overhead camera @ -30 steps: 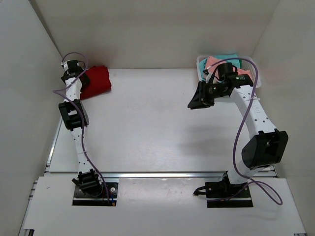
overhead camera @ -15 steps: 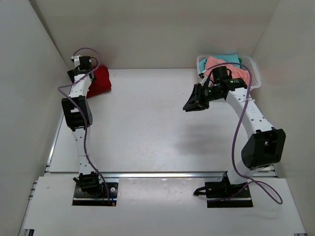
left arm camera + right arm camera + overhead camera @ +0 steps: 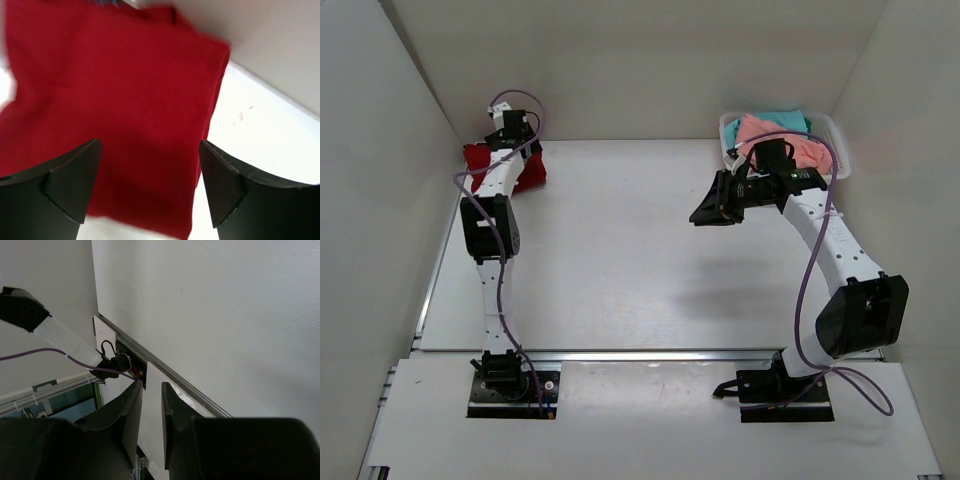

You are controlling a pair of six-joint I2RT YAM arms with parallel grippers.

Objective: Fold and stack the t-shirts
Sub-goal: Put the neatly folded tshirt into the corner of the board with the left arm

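The dark red t-shirt lies folded in the far left corner of the table and fills the left wrist view. My left gripper hovers over it with its jaws wide open and empty. The salmon pink t-shirt and the teal t-shirt lie bunched in the white basket at the far right. My right gripper hangs over the table left of the basket. Its jaws stand a narrow gap apart with nothing between them.
White walls close the table on the left, back and right. The red shirt lies close against the back wall. The right wrist view looks along the table toward a metal rail at the near edge.
My left wrist has swung right along the back wall, over the red shirt. My right gripper has drifted a little left, away from the basket, uncovering more of the pink shirt.
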